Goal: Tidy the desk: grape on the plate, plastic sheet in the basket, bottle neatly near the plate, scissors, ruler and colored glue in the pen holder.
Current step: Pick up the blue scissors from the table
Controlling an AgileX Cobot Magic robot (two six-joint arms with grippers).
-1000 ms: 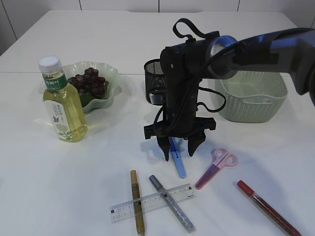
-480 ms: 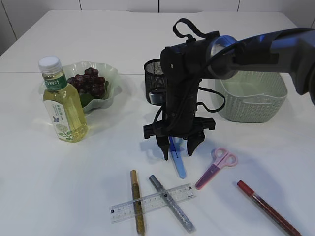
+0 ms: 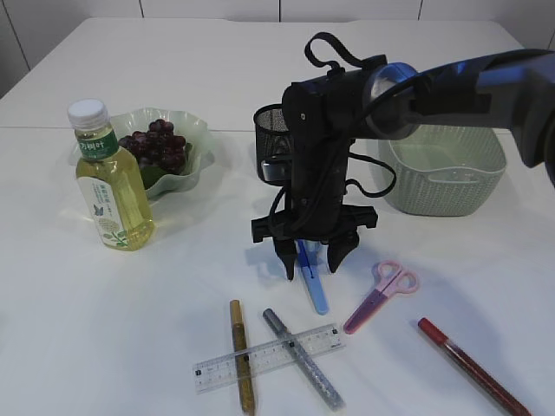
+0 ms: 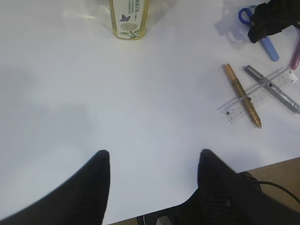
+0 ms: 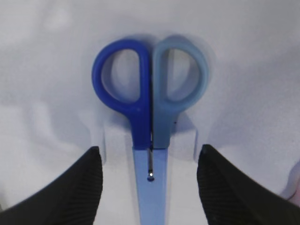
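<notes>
Blue scissors lie flat on the table, centred between the spread fingers of the right gripper above them.

The white surface carries a bottle, plate, pen holder, basket, blue scissors, pink scissors, ruler and three glue pens.

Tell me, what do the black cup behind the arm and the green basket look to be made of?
The black pen holder looks like metal wire mesh with a matte finish: you can see through its fine grid. The basket seems to be moulded plastic made to look woven, pale green and smooth, with a regular pattern of holes in its wall.
</notes>
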